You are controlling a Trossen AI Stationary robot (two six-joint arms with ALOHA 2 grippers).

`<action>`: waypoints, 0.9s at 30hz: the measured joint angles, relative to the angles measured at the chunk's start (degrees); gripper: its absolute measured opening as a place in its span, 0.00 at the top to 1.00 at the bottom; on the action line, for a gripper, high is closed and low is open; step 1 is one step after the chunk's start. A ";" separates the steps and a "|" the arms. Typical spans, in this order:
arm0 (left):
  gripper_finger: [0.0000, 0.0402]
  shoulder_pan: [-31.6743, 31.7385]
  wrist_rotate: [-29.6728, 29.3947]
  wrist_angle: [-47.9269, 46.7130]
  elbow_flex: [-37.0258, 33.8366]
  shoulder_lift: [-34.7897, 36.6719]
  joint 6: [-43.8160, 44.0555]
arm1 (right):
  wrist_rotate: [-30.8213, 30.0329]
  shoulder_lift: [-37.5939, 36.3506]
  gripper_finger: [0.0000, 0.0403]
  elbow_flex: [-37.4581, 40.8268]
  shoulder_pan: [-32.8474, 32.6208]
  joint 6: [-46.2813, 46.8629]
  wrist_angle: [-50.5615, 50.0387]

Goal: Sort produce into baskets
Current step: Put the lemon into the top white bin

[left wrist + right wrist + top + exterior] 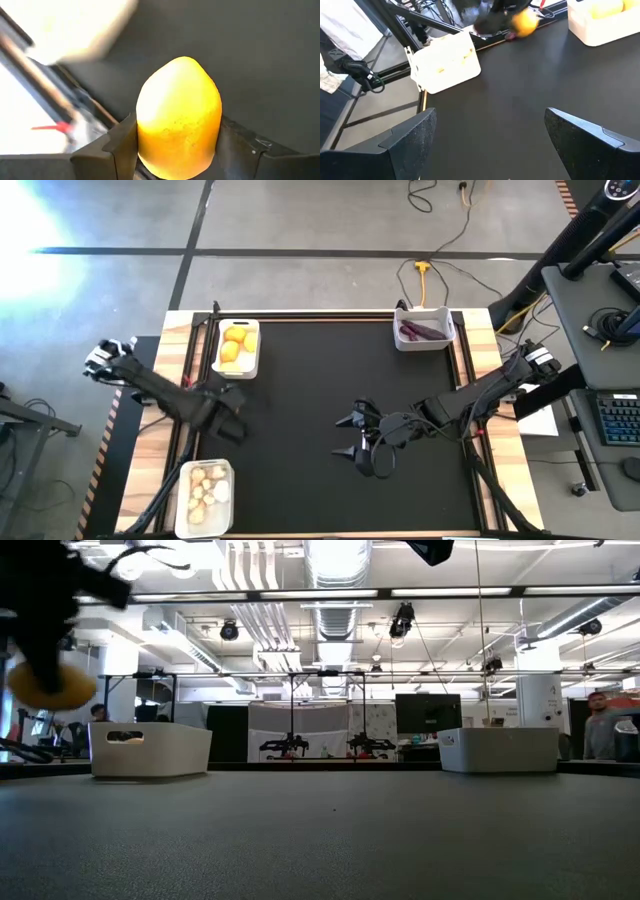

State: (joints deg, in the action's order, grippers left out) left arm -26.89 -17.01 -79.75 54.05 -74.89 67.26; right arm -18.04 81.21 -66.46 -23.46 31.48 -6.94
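Note:
My left gripper (226, 412) hangs over the mat's left part, between the two left baskets, shut on a yellow lemon (179, 120). The low view shows the lemon (48, 685) well above the table; from above the gripper hides it. The far-left basket (256, 350) holds more lemons. The near-left basket (231, 480) holds whitish lumpy pieces, and the far-right basket (450, 332) holds dark purple pieces. Near the middle of the mat my right gripper (352, 435) waits open with nothing in it, fingers spread in its own view (485, 140). My left gripper pinches the lemon by its two opposite sides (142, 135) between its two fingers (120, 145). The fingers come from above, pointing steeply down. The lemon is lifted clear of the table and juts out past the fingertips, its narrow end away from the gripper.
Bare black mat lies between the baskets and around my right gripper. Wooden strips and black frame rails (180, 380) border the mat at left and right. Cables and a desk (600, 310) stand off the table's right side.

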 joint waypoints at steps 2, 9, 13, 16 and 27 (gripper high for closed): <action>0.50 5.48 -4.10 -3.51 2.95 1.23 -4.03 | -0.02 0.00 0.10 0.02 0.24 -0.91 0.26; 0.50 32.57 -9.14 -0.64 5.50 2.86 -21.72 | 0.04 -0.07 0.10 0.11 0.18 -5.95 0.71; 0.49 46.53 -9.15 9.95 3.16 1.47 -31.86 | 0.28 0.17 0.10 0.15 -0.85 -5.49 -3.50; 0.47 53.17 -7.44 16.33 1.89 -0.12 -36.99 | 0.35 0.24 0.10 0.20 -1.72 -3.96 -7.88; 0.35 58.40 -6.74 20.86 1.63 -8.81 -40.32 | 4.68 0.26 0.10 0.24 -3.15 -0.56 -11.92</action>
State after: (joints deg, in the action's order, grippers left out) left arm 31.51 -23.75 -58.89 55.68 -83.70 26.94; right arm -13.37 81.47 -66.22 -26.61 30.93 -18.86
